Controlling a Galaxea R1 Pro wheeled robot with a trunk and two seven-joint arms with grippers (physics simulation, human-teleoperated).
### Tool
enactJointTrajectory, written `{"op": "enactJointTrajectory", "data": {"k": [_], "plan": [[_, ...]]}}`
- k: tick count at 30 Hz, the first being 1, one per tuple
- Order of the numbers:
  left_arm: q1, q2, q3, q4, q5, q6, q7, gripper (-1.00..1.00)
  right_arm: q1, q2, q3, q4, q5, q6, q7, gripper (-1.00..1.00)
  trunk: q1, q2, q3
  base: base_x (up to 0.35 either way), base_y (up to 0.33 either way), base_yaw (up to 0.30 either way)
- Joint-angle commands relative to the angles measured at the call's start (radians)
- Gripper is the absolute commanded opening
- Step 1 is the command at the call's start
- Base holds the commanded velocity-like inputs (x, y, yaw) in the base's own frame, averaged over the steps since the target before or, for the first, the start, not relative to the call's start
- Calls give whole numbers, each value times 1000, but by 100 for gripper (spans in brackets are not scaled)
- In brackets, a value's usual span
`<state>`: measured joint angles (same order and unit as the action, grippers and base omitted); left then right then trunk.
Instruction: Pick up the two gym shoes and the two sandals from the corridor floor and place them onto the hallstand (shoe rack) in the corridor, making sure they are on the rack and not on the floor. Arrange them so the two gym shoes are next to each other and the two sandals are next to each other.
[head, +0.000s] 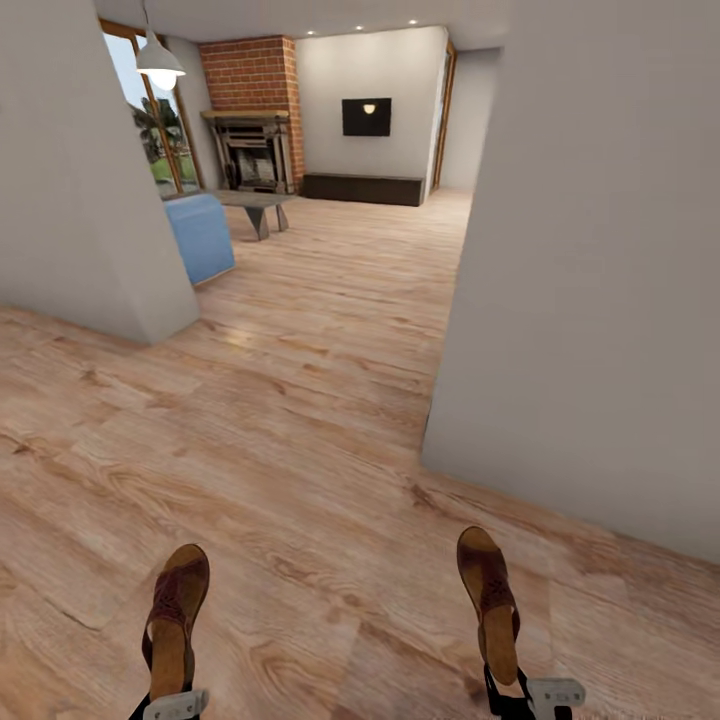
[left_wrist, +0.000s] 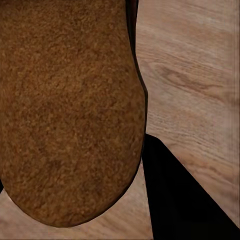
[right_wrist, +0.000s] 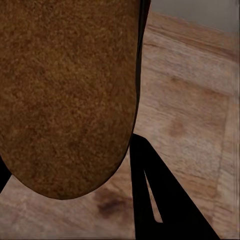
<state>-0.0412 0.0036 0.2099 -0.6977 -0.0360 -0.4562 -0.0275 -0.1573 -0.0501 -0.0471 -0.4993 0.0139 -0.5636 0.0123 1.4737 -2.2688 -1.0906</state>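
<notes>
One brown sandal (head: 176, 610) is held up by the left gripper (head: 172, 706), and the other brown sandal (head: 490, 600) is held up by the right gripper (head: 545, 694), both at the bottom of the head view. Each sandal is gripped at its heel end, so the jaws are closed on the sandals, one in each. The long line of each sandal is pointed forward, away from the robot, with the toe end farthest out. The two sandals are kept well apart, one on each side, and they are almost lined up the same way. In the left wrist view the rough brown sole of the left sandal (left_wrist: 65, 110) is seen very close up, with the corridor floor (left_wrist: 195, 75) beside it. In the right wrist view the sole of the right sandal (right_wrist: 65, 95) is seen the same way. Ahead, bare wood floor (head: 300, 420) is seen, with a grey wall (head: 590, 260) on the right side and a room with a brick fireplace (head: 252, 110) and a blue sofa (head: 203, 235) far off. The shoe rack is not among the things seen here, so it probably has to be found and faced first. After that, the sandals would most likely be set down toe first, side by side. The gym shoes are likely left for later.
</notes>
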Motion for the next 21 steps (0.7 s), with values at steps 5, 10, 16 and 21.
{"op": "enactJointTrajectory", "data": {"k": [5,10,16,21], "plan": [[0,1,3,15,-8,-2,-2,-100,-1,2,-2,1,-2,-1,3,-100,0,0,0,0,0,-293],[0,0,3,21,-8,-5,-2,-100,-1,2,-3,17,-3,-2,3,-100,0,0,0,-170,-118,-299],[-1,1,3,21,-5,-5,-2,-100,-1,1,-3,18,-3,-2,3,-100,0,0,0,-273,-145,-300],[-1,1,3,21,-4,-5,-1,-100,-1,2,-2,18,-3,-2,3,-100,0,0,0,-267,-170,-300]]}}
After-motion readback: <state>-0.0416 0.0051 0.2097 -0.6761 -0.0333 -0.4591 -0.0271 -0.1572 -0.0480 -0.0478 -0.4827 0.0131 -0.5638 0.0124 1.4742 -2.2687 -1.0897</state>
